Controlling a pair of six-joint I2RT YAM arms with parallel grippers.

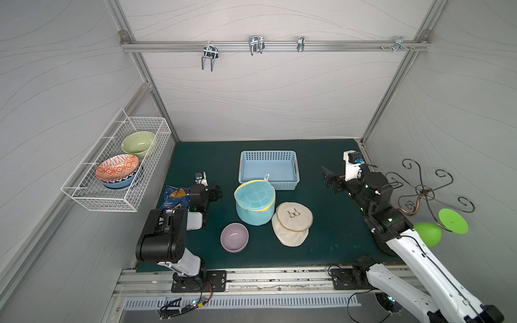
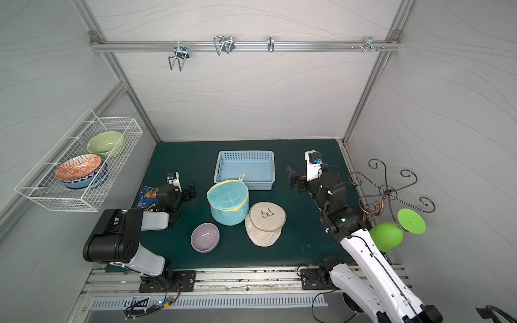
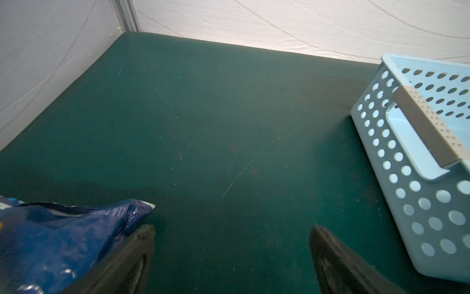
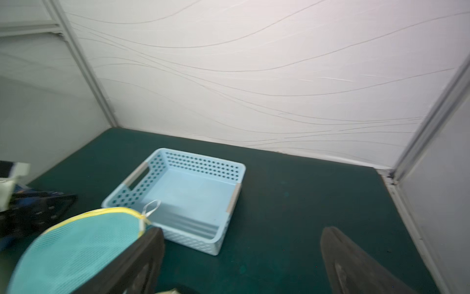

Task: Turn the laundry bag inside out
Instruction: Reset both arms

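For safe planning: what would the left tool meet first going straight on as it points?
Ahead of the left tool: probably only bare mat, then the back wall; basket and snack bag lie aside.

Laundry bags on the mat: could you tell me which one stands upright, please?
The teal bag with yellow trim, a standing cylinder beside the blue basket; the cream bag with the glasses motif lies slumped.

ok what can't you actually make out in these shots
- Teal laundry bag: open or zipped, cannot tell in both top views; the right wrist view crops it.
- Chip bag: left arm covers part in a top view; print too small.
- Blue bowl: mostly under the orange bowl in a top view.
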